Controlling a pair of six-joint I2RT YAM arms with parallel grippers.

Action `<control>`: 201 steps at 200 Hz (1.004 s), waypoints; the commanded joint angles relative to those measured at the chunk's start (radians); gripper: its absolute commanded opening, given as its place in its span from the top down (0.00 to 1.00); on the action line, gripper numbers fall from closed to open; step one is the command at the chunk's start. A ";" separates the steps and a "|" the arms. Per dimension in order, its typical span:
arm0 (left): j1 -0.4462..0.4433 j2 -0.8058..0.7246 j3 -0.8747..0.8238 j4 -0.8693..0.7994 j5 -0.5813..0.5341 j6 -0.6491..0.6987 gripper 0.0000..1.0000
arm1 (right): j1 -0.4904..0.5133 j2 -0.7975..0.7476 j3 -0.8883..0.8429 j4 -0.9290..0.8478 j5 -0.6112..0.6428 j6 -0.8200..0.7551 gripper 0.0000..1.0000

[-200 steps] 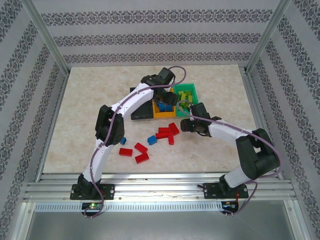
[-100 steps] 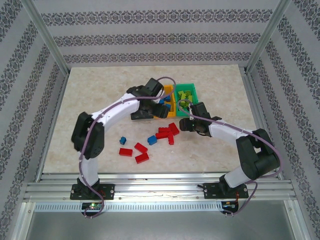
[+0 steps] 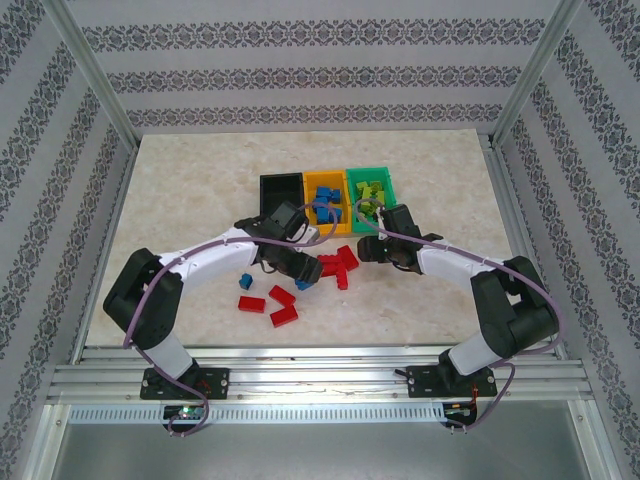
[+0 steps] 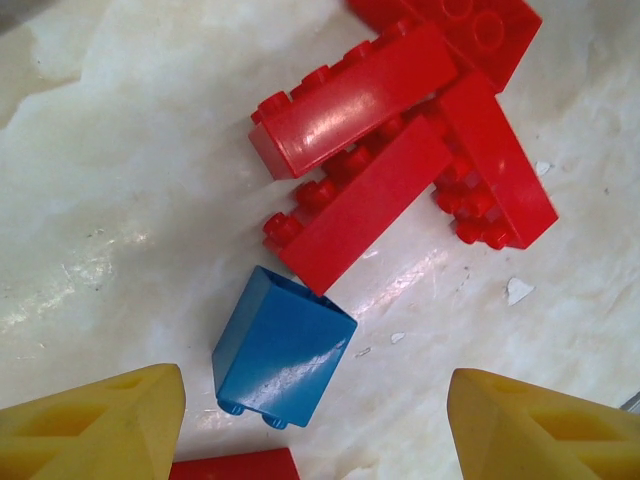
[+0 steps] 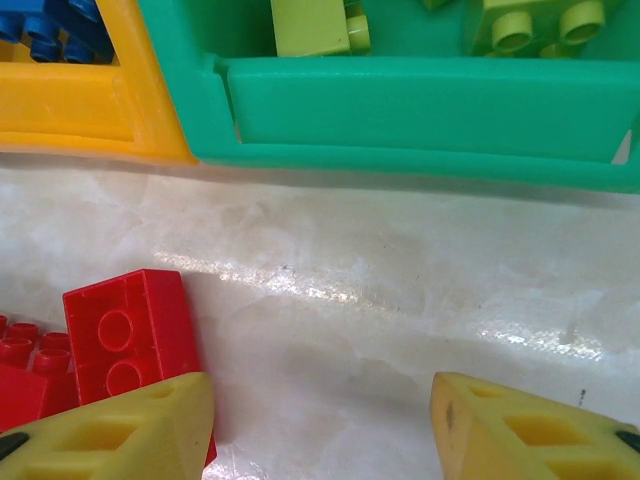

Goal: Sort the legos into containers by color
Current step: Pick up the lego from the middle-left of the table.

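Note:
Three containers stand in a row at the back: black (image 3: 280, 189), orange-yellow (image 3: 325, 196) holding blue legos, green (image 3: 372, 188) holding yellow-green legos. My left gripper (image 3: 298, 267) hangs open just over a blue lego (image 4: 283, 348) that lies on the table between its yellow fingers (image 4: 100, 425), untouched. A pile of red legos (image 4: 400, 150) lies just beyond it. My right gripper (image 5: 320, 405) is open and empty over bare table in front of the green container (image 5: 420, 110), with a red lego (image 5: 130, 335) beside its left finger.
Loose on the near table lie another blue lego (image 3: 245, 283) and three red ones (image 3: 251, 304) (image 3: 281, 294) (image 3: 284, 316). The table (image 3: 180, 200) is fenced by metal posts and patterned walls.
My left arm has swung back from over the containers and come down beside the red pile, over the blue lego. The right arm has not moved.

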 commanded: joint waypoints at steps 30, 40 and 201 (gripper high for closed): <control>-0.012 0.015 0.012 -0.022 -0.055 0.178 0.30 | -0.007 0.014 -0.012 0.023 -0.014 0.016 0.40; -0.015 0.031 0.021 -0.028 -0.036 0.196 0.30 | -0.007 0.014 -0.012 0.021 -0.014 0.016 0.40; -0.090 0.203 0.146 -0.179 -0.191 0.296 0.58 | -0.009 0.016 -0.010 0.023 -0.017 0.016 0.40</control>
